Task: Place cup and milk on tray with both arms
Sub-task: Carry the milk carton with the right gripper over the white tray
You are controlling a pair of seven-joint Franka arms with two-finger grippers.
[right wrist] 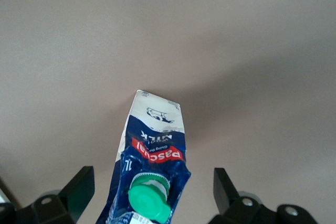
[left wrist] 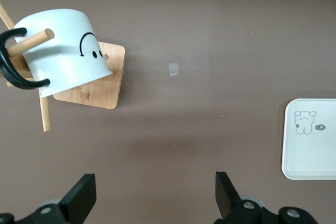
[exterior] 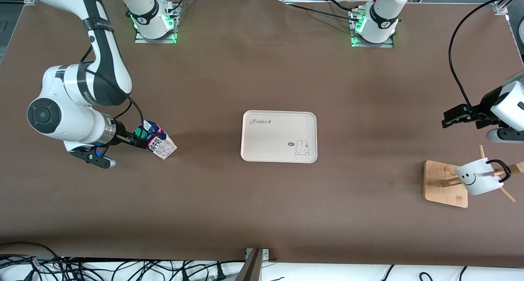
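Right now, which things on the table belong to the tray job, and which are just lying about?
Job:
- milk, between the open right claw
- cup, hung on a peg
- tray
- open left claw

Lying about:
- wooden rack
- cables

Looking like a robot lab: two white robot arms bolted onto metal plates with green lights glowing, sitting at a big brown table, with lots of black cables lying tangled along its edge.

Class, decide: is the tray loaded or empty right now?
Empty: the tray shows only its printed rabbit; the milk and the cup sit elsewhere.
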